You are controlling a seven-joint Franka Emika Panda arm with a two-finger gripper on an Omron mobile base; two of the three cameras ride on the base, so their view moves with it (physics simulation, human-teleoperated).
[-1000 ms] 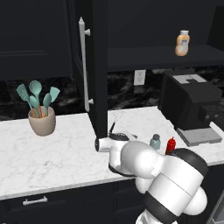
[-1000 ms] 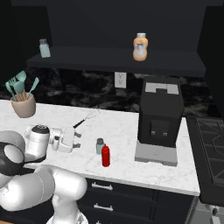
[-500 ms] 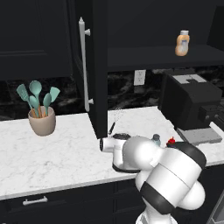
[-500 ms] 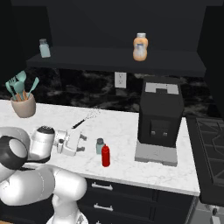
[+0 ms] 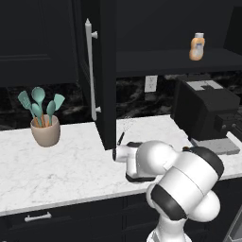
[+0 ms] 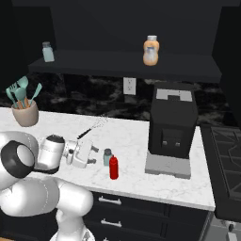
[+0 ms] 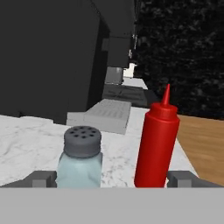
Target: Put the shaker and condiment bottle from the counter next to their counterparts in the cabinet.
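On the white marble counter point(image 6: 136, 141) the pale teal shaker point(image 6: 108, 156) stands just left of and behind the red condiment bottle point(image 6: 113, 167). My gripper point(image 6: 94, 155) lies low and level over the counter, open, pointing at them from the left, a short gap away. In the hand view the shaker point(image 7: 82, 157) and the red bottle point(image 7: 156, 144) stand close ahead, framed by the two fingertips point(image 7: 41, 178), untouched. In the open black cabinet point(image 6: 127, 66) the counterparts stand on the shelf: an orange bottle point(image 6: 150, 50) and a pale shaker point(image 6: 47, 52). My arm hides the counter pair in the left base view.
A black coffee machine point(image 6: 173, 120) on a grey tray stands right of the bottles. A whisk point(image 6: 92, 129) lies behind the gripper. A cup of teal utensils point(image 6: 24, 113) sits far left. The cabinet door point(image 5: 106, 71) with its white handle stands open over the counter. A stove point(image 6: 228, 150) lies far right.
The hand has slid to the right, low over the counter, closing in on the shaker and red bottle. The jaws stayed open. Shaker and bottle have not moved.
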